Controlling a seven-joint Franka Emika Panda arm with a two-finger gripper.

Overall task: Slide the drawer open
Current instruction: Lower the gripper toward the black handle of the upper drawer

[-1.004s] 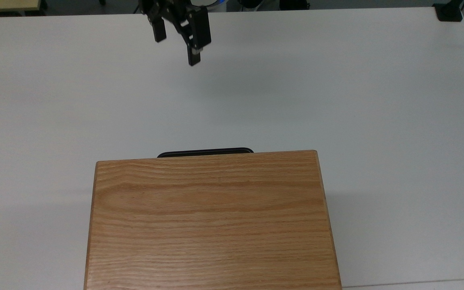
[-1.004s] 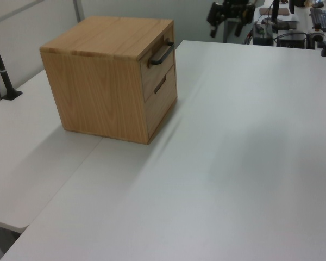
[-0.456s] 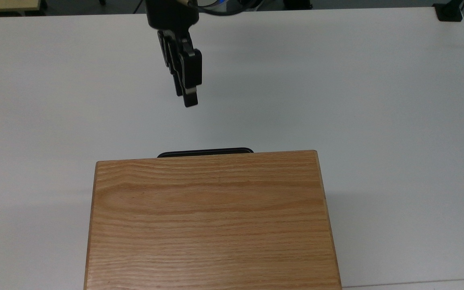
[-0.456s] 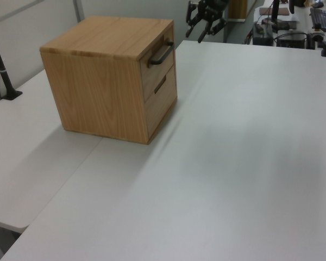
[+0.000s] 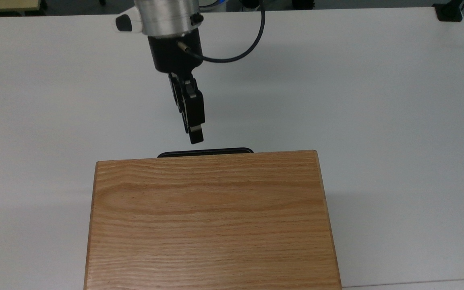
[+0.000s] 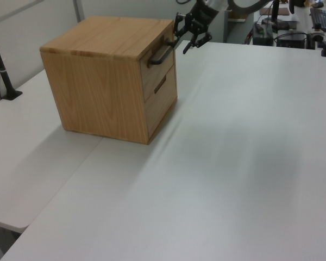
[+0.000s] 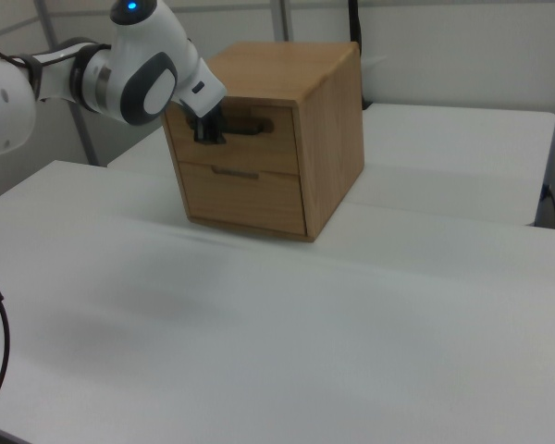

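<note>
The gripper (image 6: 186,37) hovers just short of the handle (image 6: 161,55) on the closed drawer (image 6: 158,64), fingers partly open, likely to straddle the bar.

From the top view the cabinet (image 5: 212,219) runs off the bottom edge, and its flat top covers the drawer front, so just a thin strip of the black handle (image 5: 205,152) peeks out. The arm (image 5: 163,18) is chopped off at the upper edge there. In the right view the arm (image 7: 120,69) blocks the left end of the handle (image 7: 250,125), and the gripper's black fingers show in front of it.
</note>
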